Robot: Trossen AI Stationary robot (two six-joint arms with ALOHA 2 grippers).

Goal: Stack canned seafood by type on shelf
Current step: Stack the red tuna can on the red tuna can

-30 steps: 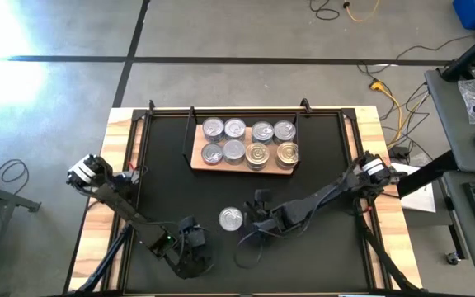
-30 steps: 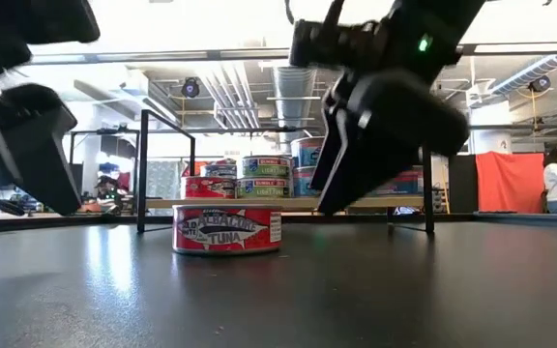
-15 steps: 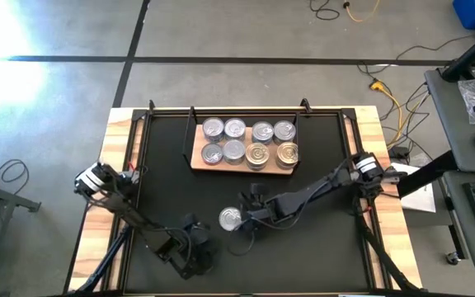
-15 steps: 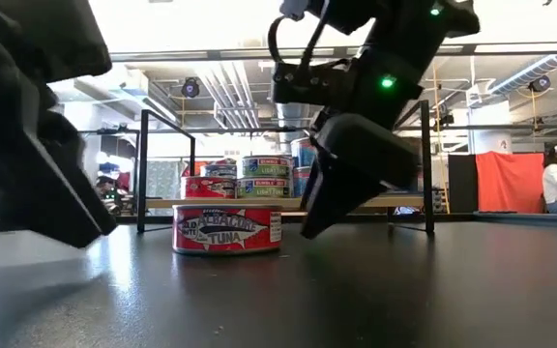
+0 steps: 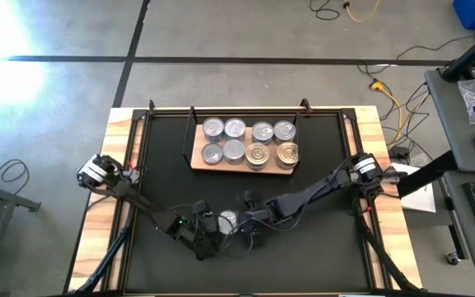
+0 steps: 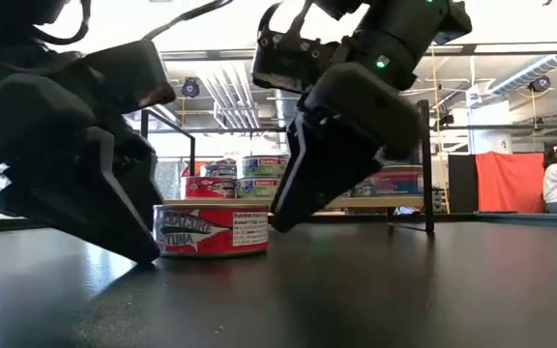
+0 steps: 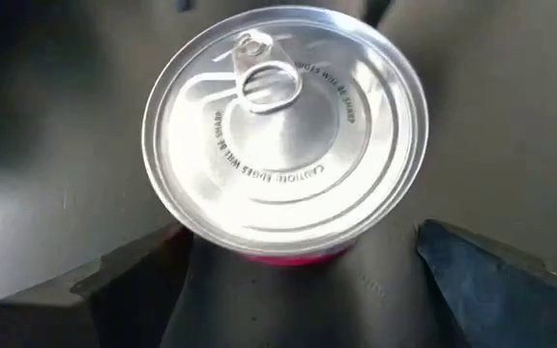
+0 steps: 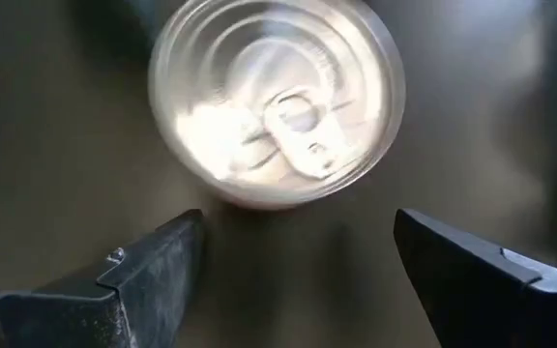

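One loose tuna can [image 5: 228, 219] stands upright on the black mat [image 5: 320, 247], well apart from the shelf [image 5: 246, 165], which carries eight cans. It is a short round tin with a shiny silver pull-tab lid and a red label. Both grippers flank it: the left gripper [image 5: 207, 234] just beside it on one side, the right gripper [image 5: 244, 224] just beside it on the other. Both sets of fingers are spread and hold nothing. Neither arm is clearly nearer. The smooth, curved wall likely favours a grasp straight across its width.
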